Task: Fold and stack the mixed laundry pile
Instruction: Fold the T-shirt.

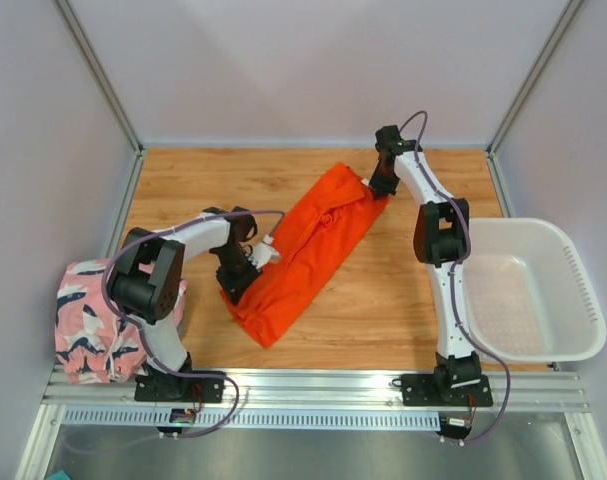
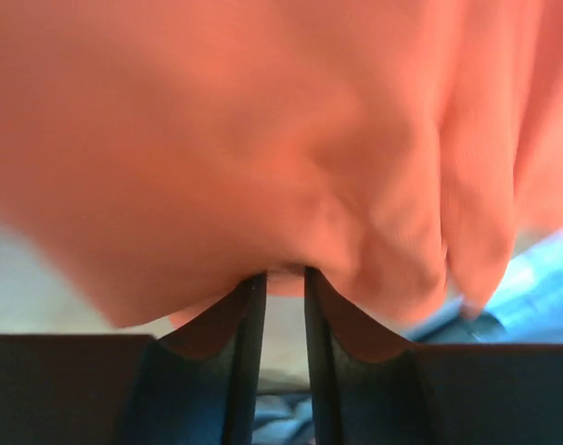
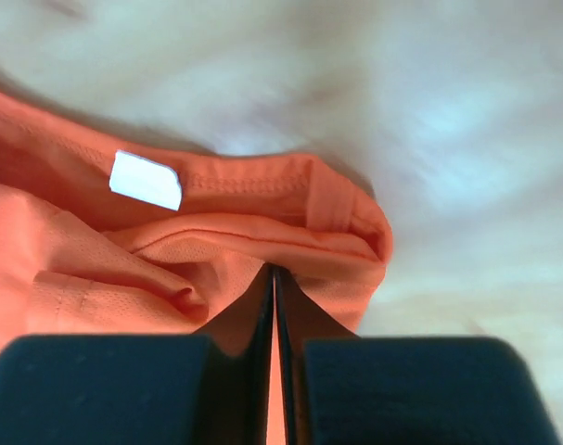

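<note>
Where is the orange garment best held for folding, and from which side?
The orange garment lies in a long diagonal strip: pinch from above its stitched far edge by the white label, where the right gripper holds it, and its near left edge, at the left gripper.

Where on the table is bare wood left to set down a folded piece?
Widest bare patch: near middle of the table, between the orange garment and the right arm. A second lies at the far left, between that garment, the left arm and the back wall. Crowded: near left by the pink garment, right side taken by the basket.
</note>
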`<state>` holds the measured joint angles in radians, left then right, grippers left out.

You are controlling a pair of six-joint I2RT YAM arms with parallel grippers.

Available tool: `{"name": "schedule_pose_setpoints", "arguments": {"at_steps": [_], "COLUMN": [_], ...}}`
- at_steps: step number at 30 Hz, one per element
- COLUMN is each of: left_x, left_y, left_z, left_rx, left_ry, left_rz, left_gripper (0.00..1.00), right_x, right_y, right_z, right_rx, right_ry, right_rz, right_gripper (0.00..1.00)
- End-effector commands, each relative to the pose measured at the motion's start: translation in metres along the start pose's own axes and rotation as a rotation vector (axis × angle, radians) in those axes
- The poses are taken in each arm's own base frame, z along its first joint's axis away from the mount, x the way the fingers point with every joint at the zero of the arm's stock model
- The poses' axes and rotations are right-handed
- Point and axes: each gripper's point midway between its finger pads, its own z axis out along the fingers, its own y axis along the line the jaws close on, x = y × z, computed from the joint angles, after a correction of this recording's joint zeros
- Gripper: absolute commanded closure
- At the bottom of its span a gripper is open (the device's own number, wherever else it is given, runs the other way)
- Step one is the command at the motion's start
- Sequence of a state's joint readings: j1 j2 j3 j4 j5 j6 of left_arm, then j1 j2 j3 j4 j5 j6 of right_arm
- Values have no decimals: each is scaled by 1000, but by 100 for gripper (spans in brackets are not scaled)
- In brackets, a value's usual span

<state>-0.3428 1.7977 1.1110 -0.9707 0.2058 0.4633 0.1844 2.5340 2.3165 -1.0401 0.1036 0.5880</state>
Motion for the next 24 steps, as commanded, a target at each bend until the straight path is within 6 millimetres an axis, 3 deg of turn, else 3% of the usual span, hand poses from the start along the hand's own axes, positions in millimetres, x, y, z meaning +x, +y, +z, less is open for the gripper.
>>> {"name": "schedule_pose_setpoints", "arguments": {"at_steps": [1, 3, 4, 5, 6, 8, 9, 12, 13, 14, 16, 17, 18, 19, 20, 21, 22, 24], "left_x": [29, 26, 30, 31, 28, 35, 36, 35, 40, 39, 37, 37, 35, 31, 29, 22, 19, 9], "left_y": [-87, -114, -120, -119, -120, -127, -133, -134, -134, -128, -120, -110, -105, -100, -92, -84, -79, -60], "left_z": [2, -5, -8, -11, -19, -34, -47, -71, -79, -89, -97, -100, -102, -104, -105, -104, -102, -98], "left_rx": [309, 409, 416, 399, 389, 411, 418, 378, 367, 306, 233, 181, 159, 139, 119, 100, 90, 37], "left_ry": [103, 79, 98, 105, 89, 104, 94, 65, 75, 53, 38, 30, 17, 1, -18, -51, -69, -114], "left_rz": [168, 188, 234, 235, 243, 234, 236, 260, 267, 293, 283, 262, 241, 217, 157, 132, 100, 30], "left_gripper": [67, 64, 64, 63, 62, 59, 58, 57, 57, 56, 55, 55, 55, 55, 54, 53, 52, 51], "right_x": [-16, -33, -57, -67, -86, -105, -116, -115, -104, -92, -36, -19, 2, 57, 76, 88, 118, 124], "right_y": [48, 61, 72, 76, 83, 84, 88, 88, 90, 82, 59, 49, 41, 9, 4, 12, -2, 3], "right_z": [9, -2, -23, -36, -62, -87, -112, -151, -159, -186, -169, -203, -204, -162, -163, -182, -163, -164], "right_rx": [-208, -263, -319, -343, -391, -413, -446, -470, -473, -461, -344, -358, -317, -223, -233, -321, -294, -357], "right_ry": [-12, -77, -163, -200, -279, -356, -405, -437, -420, -415, -283, -283, -279, -152, -141, -171, -111, -104], "right_rz": [-14, -4, 6, 11, 16, 3, -8, -61, -87, -105, -103, -69, -61, -59, -35, 7, 23, 81], "right_gripper": [94, 90, 88, 87, 83, 80, 77, 72, 71, 67, 60, 55, 52, 50, 48, 47, 46, 46]}}
